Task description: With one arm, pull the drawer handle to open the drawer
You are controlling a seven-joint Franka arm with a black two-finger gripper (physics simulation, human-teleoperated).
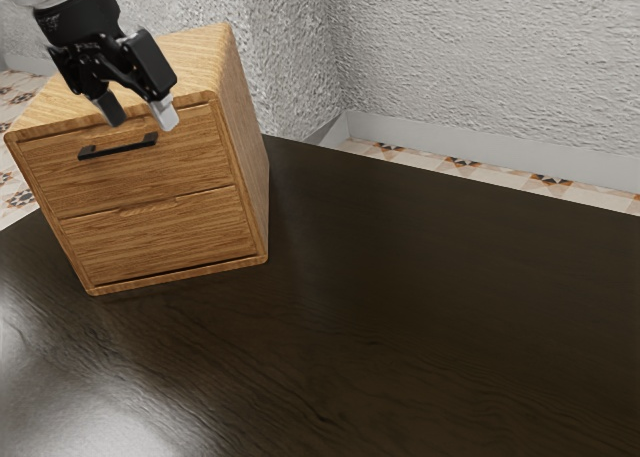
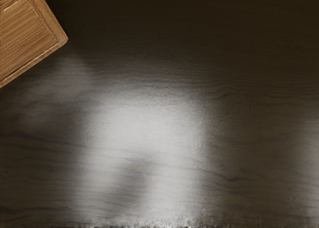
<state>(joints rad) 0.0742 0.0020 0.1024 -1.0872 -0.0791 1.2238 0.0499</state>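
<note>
A robot arm's black claw [image 1: 141,121] hangs at the top front edge of a small wooden cabinet [image 1: 243,127] on a dark desk [image 1: 420,307], its two fingers spread with nothing between them. The black handle [image 1: 118,148] sits just below the fingertips on the upper drawer [image 1: 135,177], and there is a visible gap between handle and claw. That drawer front lies flush with the cabinet's face, as does the lower drawer [image 1: 160,237] beneath it, so the drawer appears fully shut.

Judged from this, the task has barely begun: the approach is nearly made, but the grip, the pull and the opening itself are all still to come. The claw would need to drop a little and close its fingers around the handle's bar before drawing it away from the cabinet.

From the hand's own camera, a corner of the cabinet [image 2: 25,33] shows beside a wide stretch of glossy desk [image 2: 209,138].
</note>
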